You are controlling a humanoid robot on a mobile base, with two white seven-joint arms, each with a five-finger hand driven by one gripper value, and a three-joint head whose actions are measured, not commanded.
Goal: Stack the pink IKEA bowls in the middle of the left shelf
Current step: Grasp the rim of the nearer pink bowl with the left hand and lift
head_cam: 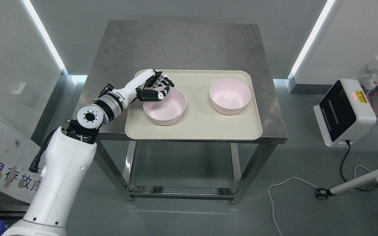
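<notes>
with my left robot hand (156, 88) clamped on the near bowl (165, 106) rim at its far-left edge, second bowl (230, 96) sits right, well apart across the tray (195, 126).

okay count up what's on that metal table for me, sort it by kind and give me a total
Pink bowls: 2, the left bowl under the left hand, and the right bowl
Beige trays: 1, the tray holding both bowls
Total: 3 things on the metal table
</notes>
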